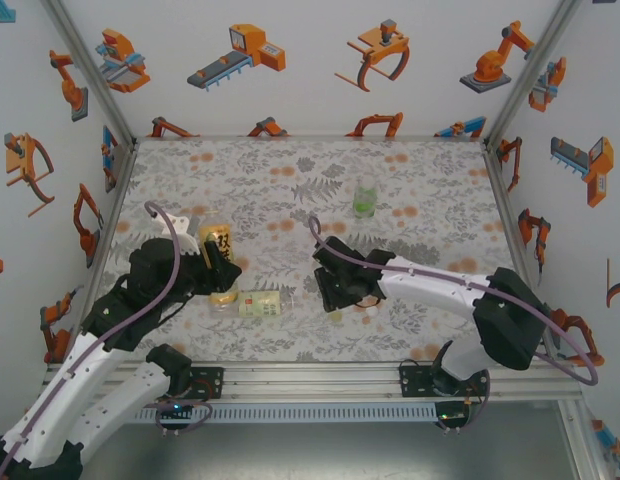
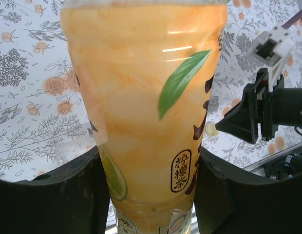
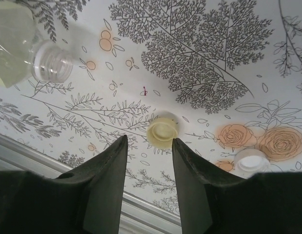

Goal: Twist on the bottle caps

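The left tool [image 2: 150,168] pinches the yellow-orange bottle [image 2: 141,87]. The right tool [image 3: 148,141] is spread over the desk [image 3: 199,58], with a pale yellow cap [image 3: 162,132] just beyond its tips. A white cap [image 3: 252,161] lies near, and an uncapped clear bottle [image 3: 24,44] lies farther off.

On the worktop [image 1: 440,200], the standing bottle [image 1: 365,198] is alone toward the far side, right of centre. Near the front edge, left of centre, the lying bottle [image 1: 260,304] rests on its side, its neck pointing right toward the right pincer [image 1: 347,295]. Just behind and left of it, the held bottle [image 2: 146,122] is clamped between the fingers of the left pincer [image 2: 148,195]. The first cap [image 3: 162,130] lies on the worktop just beyond the right pincer's spread fingertips, in line with the gap between them. The second cap [image 3: 251,161] lies near it on the right, beside that pincer's right finger.
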`<state>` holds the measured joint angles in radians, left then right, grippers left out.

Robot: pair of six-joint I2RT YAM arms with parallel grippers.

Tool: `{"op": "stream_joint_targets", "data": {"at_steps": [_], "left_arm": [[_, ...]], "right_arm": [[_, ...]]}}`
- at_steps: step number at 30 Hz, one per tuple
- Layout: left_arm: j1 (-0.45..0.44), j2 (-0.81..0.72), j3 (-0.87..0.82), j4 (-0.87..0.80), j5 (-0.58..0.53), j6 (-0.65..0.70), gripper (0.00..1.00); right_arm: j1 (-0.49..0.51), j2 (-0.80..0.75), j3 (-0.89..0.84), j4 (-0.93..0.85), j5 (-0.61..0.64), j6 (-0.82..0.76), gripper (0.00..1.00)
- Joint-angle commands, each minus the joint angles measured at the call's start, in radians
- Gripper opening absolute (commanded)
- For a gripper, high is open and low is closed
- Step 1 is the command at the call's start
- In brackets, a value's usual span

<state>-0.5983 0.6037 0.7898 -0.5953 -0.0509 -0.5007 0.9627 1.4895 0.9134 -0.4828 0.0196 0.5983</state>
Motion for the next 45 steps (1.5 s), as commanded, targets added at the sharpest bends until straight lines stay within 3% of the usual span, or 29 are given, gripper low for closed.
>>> {"op": "stream_joint_targets", "data": {"at_steps": [1, 27, 45], "left_arm": [[0.006, -0.007, -0.001, 0.036, 0.016, -0.006, 0.01], [0.006, -0.002, -0.008, 0.034, 0.023, -0.015, 0.01], [0.007, 0.013, -0.001, 0.04, 0.024, -0.011, 0.0]], "right_arm": [[0.022, 0.008, -0.021, -0.009, 0.039, 0.05, 0.44], [0.056, 0.067, -0.096, 0.08, 0.031, 0.105, 0.46], [0.056, 0.016, -0.021, 0.027, 0.034, 0.088, 0.43]]}}
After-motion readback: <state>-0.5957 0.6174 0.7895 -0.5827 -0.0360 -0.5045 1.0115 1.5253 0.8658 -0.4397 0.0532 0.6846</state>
